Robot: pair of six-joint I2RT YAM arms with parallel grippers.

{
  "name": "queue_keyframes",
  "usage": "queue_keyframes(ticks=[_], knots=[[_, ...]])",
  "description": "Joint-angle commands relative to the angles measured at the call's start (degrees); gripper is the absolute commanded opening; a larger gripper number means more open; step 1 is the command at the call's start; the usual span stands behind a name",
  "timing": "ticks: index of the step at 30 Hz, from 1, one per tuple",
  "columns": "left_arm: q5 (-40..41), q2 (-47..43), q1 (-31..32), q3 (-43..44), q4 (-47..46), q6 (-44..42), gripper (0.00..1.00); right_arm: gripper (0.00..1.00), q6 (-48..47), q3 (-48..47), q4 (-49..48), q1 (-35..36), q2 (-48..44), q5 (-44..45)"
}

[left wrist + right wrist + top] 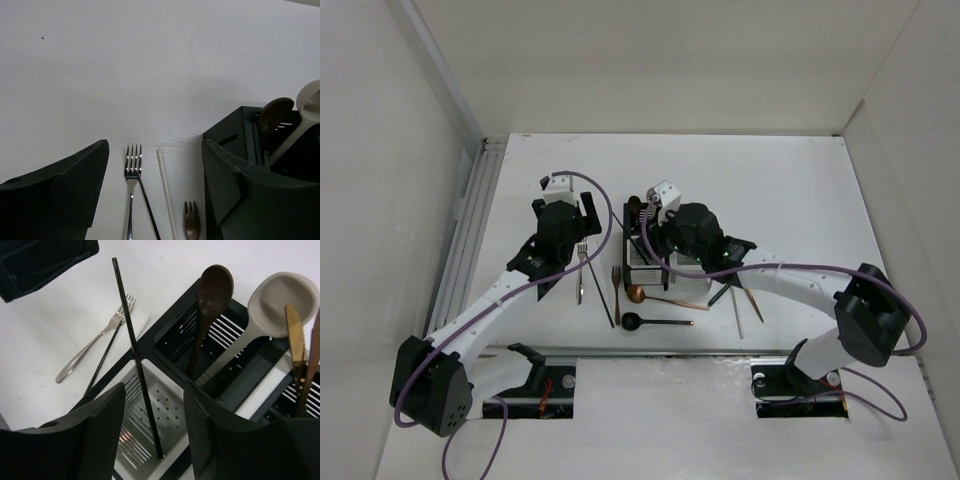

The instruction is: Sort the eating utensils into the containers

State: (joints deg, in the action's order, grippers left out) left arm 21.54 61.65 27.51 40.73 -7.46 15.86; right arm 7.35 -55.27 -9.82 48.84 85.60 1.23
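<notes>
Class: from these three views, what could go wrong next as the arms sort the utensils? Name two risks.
1. The standing black chopstick leans in the white compartment between the right fingers; pulling away could snag it and tip it out.
2. The silver fork lies against a second black chopstick with a pale chopstick close by; the open left fingers might pinch several together.

Setting: a robotics laboratory test cell; a plain white table (790,190) is boxed in on three sides by bare white panels (380,200); a metal rail (470,230) runs along its left edge; the left arm (490,300) and the right arm (790,280) are bolted to black brackets (545,385) at the near edge; purple cables (608,205) loop along both arms.
</notes>
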Motion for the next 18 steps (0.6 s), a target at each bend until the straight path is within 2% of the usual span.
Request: queue_keyframes(ticks=[1,6,10,11,12,14,15,18], knots=[[1.22,-2.32,-0.35,-0.65,-1.15,-0.74,0.72,0.56,-0.94,0.25,0.16,0.47,-4.56,0.87],[1.22,-2.32,-0.35,-0.65,-0.62,-0.74,0.72,0.59,-0.33,-2.64,8.48,0.47,-13.78,7.79],[2.27,-2.85,-0.35,-1.7,-0.62,-0.74,0.72,0.6,6.07,-5.2,29.9,0.47,-20.91,15.71],[2.28,-2.85,-0.35,-1.71,-0.62,-0.74,0.73,0.59,10.36,-5.73,40.04,0.47,-21.52,16.86],[2.28,-2.85,-0.35,-1.71,-1.32,-0.74,0.73,0.56,12.75,-5.73,44.76,0.47,-22.14,17.48],[2.28,-2.85,-0.35,-2.41,-1.85,-0.74,0.73,0.46,18.11,-3.81,54.85,0.47,-22.15,17.49],[2.28,-2.85,-0.35,-2.93,-1.85,-0.74,0.73,0.45,23.53,-2.67,56.57,-0.23,-23.89,15.75],[2.28,-2.85,-0.35,-2.94,-1.85,-0.22,0.73,0.45,27.35,3.92,56.58,-5.06,-29.67,4.86]])
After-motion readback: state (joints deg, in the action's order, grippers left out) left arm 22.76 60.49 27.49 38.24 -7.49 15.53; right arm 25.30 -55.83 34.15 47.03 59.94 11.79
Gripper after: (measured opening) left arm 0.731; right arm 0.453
